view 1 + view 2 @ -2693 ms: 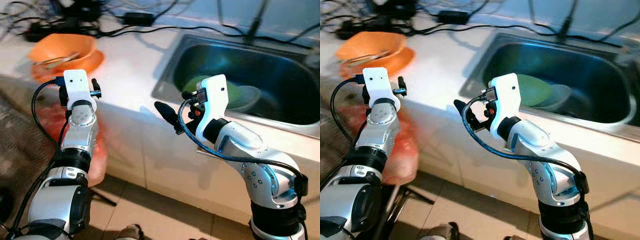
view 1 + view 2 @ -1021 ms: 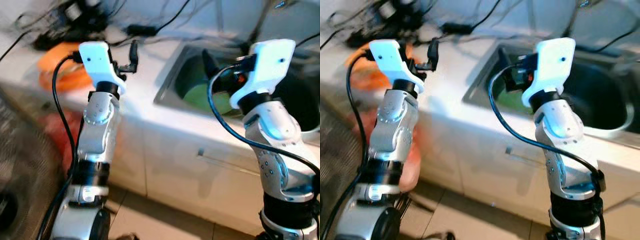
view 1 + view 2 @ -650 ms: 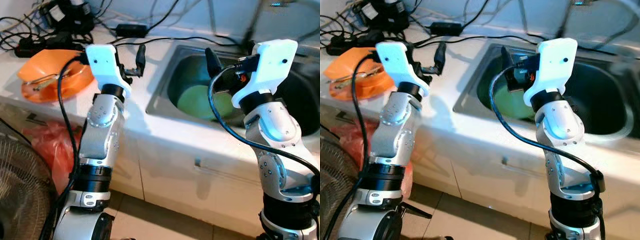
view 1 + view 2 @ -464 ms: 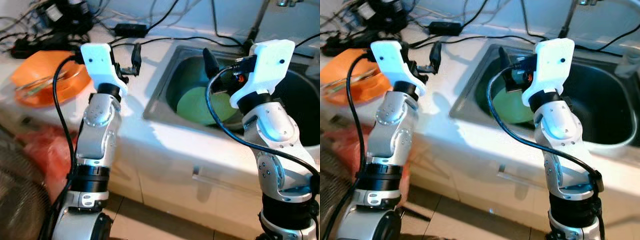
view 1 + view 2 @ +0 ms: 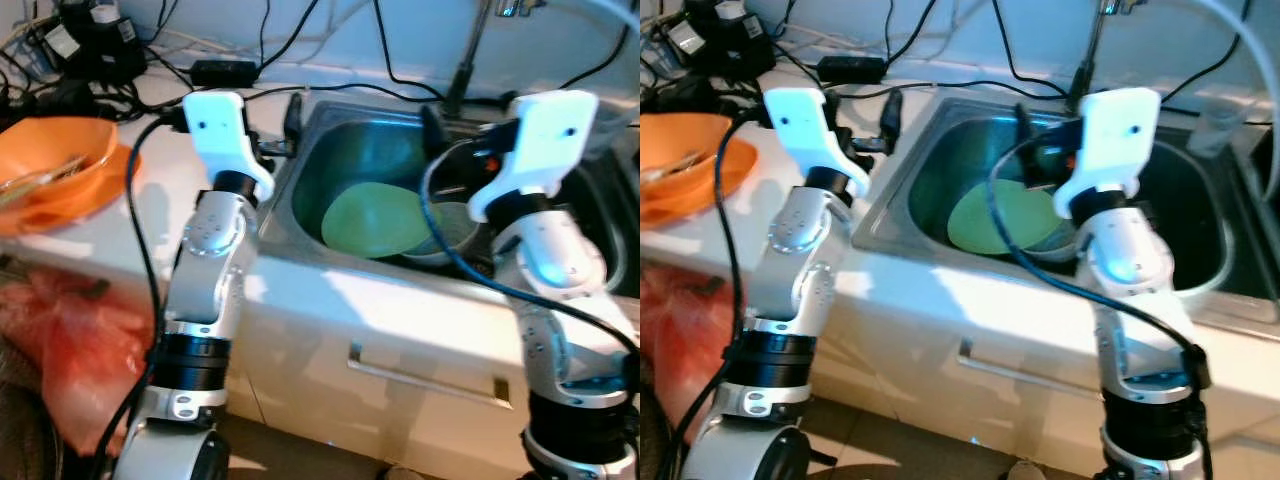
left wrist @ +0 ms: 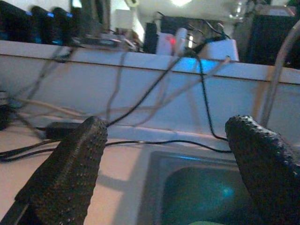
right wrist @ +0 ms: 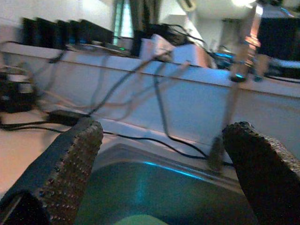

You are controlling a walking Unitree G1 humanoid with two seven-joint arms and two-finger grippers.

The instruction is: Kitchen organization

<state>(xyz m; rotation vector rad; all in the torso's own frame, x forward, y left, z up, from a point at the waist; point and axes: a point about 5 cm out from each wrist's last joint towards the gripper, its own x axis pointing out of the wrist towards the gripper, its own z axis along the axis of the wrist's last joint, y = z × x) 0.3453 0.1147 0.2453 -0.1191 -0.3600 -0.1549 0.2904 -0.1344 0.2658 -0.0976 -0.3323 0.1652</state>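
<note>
A steel sink (image 5: 300, 185) is set in the white counter, and a green plate (image 5: 372, 220) leans inside it against a pale bowl (image 5: 447, 238). An orange bowl (image 5: 55, 160) with utensils sits on an orange plate at the counter's left. My left gripper (image 6: 168, 168) is raised over the sink's left rim, open and holding nothing; one finger (image 5: 292, 112) points up. My right gripper (image 7: 164, 168) hovers over the basin behind the plate, open and holding nothing as well.
Black cables and a power adapter (image 5: 224, 71) cross the back of the counter. A faucet (image 5: 470, 45) rises behind the sink. A red plastic bag (image 5: 60, 340) hangs below the counter at left. The cabinet front has a handle (image 5: 425, 375). A clear cup (image 5: 1217, 122) stands at the sink's far right.
Both arms have risen to above the sink. The camera has shifted toward the sink, so the orange bowl now sits further left.
</note>
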